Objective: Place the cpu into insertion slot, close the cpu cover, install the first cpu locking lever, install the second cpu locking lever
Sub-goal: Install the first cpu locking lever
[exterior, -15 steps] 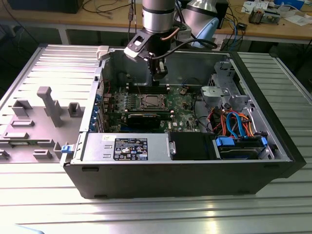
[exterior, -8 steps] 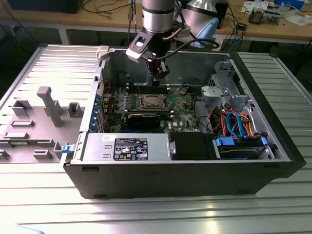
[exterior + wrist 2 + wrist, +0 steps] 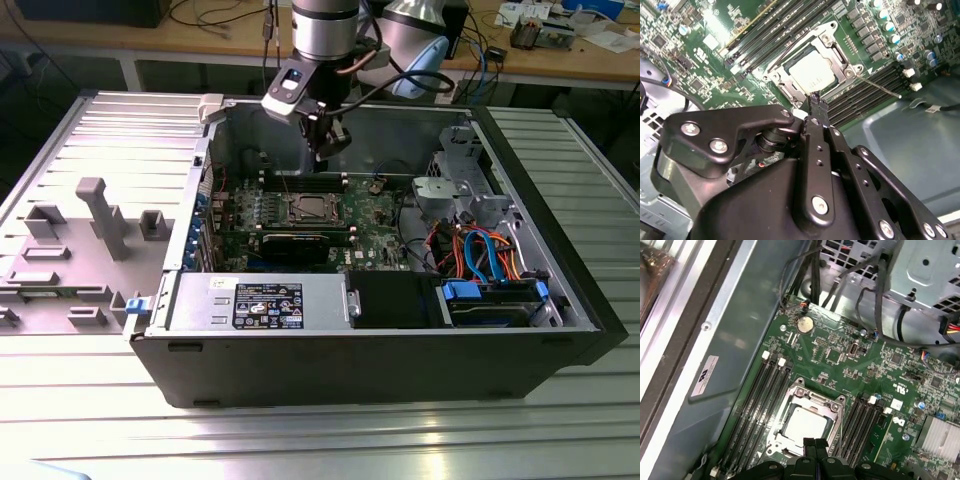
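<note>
I am seeing the cpu (image 3: pixel 805 424) lying flat in the insertion slot (image 3: pixel 775 440) on the green board. The cpu cover (image 3: pixel 810 399) is lying down around it. A thin metal lever (image 3: pixel 880 85) is sticking out from the slot's corner, slanting across the long black slots. My gripper (image 3: pixel 815 442) is hanging just above the chip's near edge. Its fingers are pinched together and are holding nothing, I think.

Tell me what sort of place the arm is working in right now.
Probably an electronics lab or workshop: an opened desktop computer case lies on a ribbed metal table, its green motherboard exposed, and wooden workbenches strewn with cables stand behind.
</note>
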You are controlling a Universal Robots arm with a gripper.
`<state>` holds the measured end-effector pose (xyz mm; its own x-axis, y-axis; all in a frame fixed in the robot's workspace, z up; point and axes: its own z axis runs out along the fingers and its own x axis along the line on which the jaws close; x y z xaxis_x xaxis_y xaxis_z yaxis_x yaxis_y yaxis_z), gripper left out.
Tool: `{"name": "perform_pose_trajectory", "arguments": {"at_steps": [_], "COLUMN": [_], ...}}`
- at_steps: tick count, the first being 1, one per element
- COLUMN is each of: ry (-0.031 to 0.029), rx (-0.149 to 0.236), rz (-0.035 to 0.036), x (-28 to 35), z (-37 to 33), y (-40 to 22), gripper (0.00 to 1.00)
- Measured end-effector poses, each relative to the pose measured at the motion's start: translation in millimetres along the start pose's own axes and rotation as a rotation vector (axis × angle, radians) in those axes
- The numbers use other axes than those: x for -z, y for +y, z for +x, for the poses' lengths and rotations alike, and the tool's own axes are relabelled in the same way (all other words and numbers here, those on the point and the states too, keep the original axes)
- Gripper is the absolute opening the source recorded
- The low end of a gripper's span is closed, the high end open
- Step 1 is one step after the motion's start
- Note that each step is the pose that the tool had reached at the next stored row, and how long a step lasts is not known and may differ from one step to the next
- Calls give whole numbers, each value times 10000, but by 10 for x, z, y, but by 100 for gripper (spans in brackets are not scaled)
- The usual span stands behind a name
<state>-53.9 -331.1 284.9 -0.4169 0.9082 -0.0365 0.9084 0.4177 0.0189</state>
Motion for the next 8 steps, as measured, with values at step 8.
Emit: {"name": "perform_pose_trajectory", "arguments": {"at_steps": [8], "ry": [3], "rx": [121], "rz": [-6], "x": [0], "z": [0], "y": [0], "gripper": [11]}}
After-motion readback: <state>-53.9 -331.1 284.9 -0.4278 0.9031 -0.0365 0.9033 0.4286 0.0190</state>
